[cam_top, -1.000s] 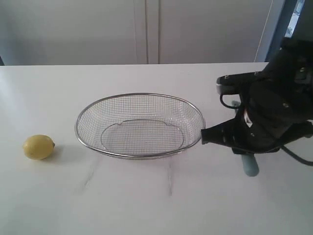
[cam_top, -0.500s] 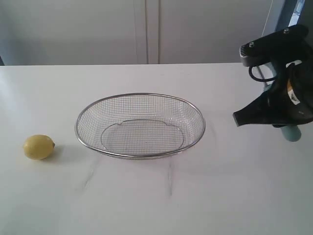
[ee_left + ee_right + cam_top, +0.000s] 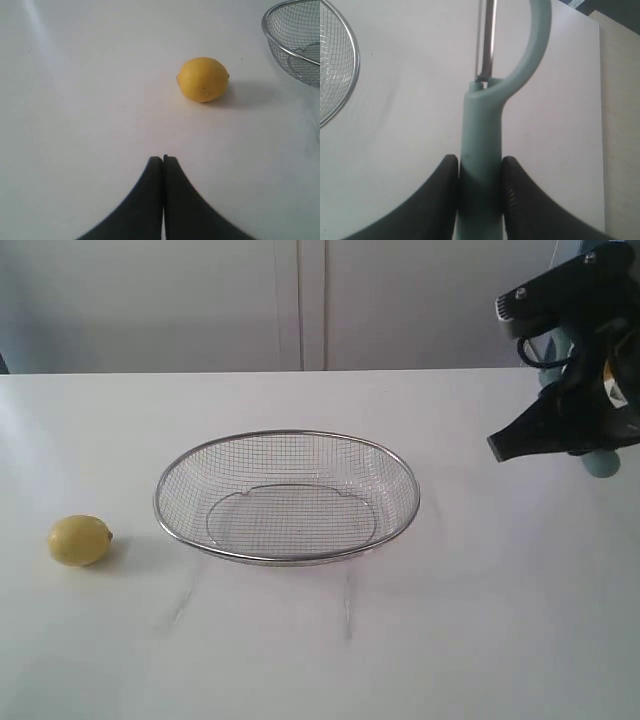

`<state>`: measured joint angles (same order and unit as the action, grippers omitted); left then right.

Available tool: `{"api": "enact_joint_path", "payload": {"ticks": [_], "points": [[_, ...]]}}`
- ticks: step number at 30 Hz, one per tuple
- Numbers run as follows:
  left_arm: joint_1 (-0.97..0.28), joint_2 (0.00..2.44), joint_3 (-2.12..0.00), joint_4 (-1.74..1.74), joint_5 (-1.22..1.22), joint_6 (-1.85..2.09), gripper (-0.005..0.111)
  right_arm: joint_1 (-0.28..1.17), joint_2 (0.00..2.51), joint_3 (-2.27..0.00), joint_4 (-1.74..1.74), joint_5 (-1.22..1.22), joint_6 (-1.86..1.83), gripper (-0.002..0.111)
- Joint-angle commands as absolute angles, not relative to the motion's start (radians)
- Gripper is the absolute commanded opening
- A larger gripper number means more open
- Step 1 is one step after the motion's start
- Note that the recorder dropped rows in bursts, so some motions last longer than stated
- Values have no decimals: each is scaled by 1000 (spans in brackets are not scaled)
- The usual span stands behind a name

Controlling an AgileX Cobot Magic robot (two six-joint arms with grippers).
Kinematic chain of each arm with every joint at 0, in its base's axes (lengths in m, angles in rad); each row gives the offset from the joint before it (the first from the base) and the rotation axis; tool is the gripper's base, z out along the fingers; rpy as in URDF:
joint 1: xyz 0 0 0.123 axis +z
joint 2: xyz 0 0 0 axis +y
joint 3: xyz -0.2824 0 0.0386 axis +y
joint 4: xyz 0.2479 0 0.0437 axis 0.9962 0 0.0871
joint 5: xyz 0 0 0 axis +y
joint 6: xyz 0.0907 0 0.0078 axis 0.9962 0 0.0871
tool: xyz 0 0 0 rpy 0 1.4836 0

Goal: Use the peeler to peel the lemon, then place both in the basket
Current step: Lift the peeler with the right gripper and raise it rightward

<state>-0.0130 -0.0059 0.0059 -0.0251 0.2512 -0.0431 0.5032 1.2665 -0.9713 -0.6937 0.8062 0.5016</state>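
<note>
White tabletop [image 3: 300, 660] fills the near ground in front of the basket [image 3: 160, 502]. Well to the left of the basket lies the lemon [image 3: 80, 540], on its side, unpeeled and free all round for a grip. The left gripper [image 3: 162, 160] faces it with the basket's rim showing beyond. Its jaws are pressed together on nothing and clearly apart from the fruit. It is outside the exterior view, so its height is hard to judge.

The basket holds nothing and probably sits in the middle so either arm can reach it. To the right of the basket, raised above the table, hangs the right gripper [image 3: 479, 167]. It is clamped on the handle of the peeler [image 3: 481, 120], blade pointing forward from the wrist, a hold that suits drawing it along the lemon. The blade's far end is cut off in the wrist view, and in the exterior view the arm hides all but the handle's end. Behind the basket stand pale cabinet doors [image 3: 300, 300].
</note>
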Motion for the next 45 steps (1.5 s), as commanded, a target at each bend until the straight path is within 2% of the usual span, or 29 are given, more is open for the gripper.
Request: {"api": "enact_joint_path", "payload": {"ticks": [1, 19, 28, 39, 45], "points": [[-17, 0, 0, -29, 256, -46, 0, 457, 1258, -1009, -577, 784, 371, 0], [-16, 0, 0, 68, 256, -45, 0, 388, 1258, -1028, -22, 806, -101, 0], [-16, 0, 0, 68, 246, -44, 0, 388, 1258, -1027, 26, 847, -136, 0], [-16, 0, 0, 68, -71, -48, 0, 385, 1258, -1027, 30, 902, -134, 0], [-16, 0, 0, 68, -182, -48, 0, 305, 1258, -1027, 75, 913, -192, 0]]}}
